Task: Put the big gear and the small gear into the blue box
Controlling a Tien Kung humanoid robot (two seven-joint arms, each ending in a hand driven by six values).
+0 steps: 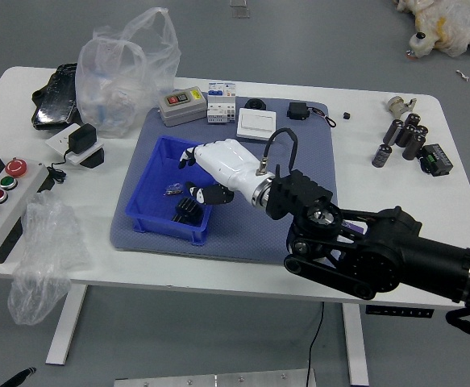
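Fingers [212,194] of right hand [236,169]: parted, nothing held; positioned above the right part of the blue box.
Button panel [6,198]: far left of the fingers.
Left hand: possibly the dark tip [17,376] at the lower left corner, nearer than the fingers; too little shows to tell.
Clear bag [130,76]: left of the fingers and beyond them.
Blue box [167,229]: on the grey mat [255,240], extending left of and below the fingers.
Small gear [174,189]: inside the box, just left of the lower fingertip; silvery, teeth too small to verify.
Big gear [189,211]: inside the box, black, just nearer than the fingers.
White case [256,123]: beyond the fingers, to their right.
Black cylinders [413,139]: on the surface [363,185], far right.
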